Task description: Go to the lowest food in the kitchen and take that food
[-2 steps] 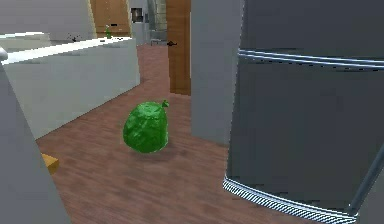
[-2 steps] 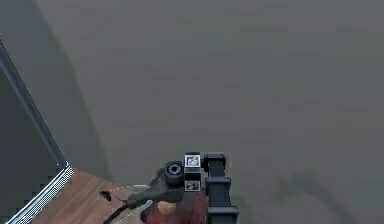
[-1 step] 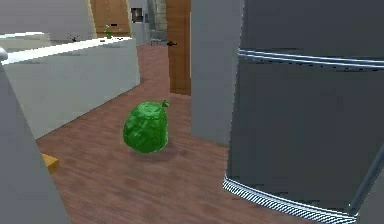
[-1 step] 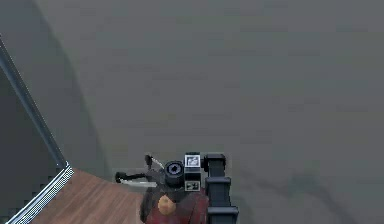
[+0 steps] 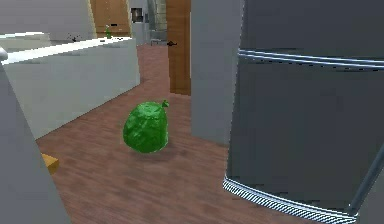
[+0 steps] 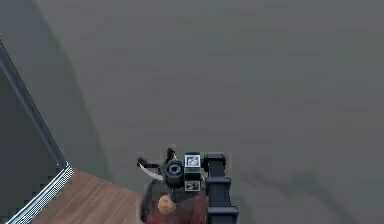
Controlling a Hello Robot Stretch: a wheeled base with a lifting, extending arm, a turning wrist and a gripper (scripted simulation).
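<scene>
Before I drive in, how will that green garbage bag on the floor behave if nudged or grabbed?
The green garbage bag looks rounded and sits free on the smooth wood floor, so a nudge would probably slide it. Its crinkled, plastic-looking surface suggests it is light for its size and may give somewhat when gripped.

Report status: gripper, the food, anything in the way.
Gripper: load unclear. Tied green garbage bag on floor ahead. Fridge right of it.

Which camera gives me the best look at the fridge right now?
The forward view. The fridge stands large at its right, with both door fronts and the bottom grille in sight. The arm side view catches a slanted slice of the fridge and its grille at the left edge.
</scene>
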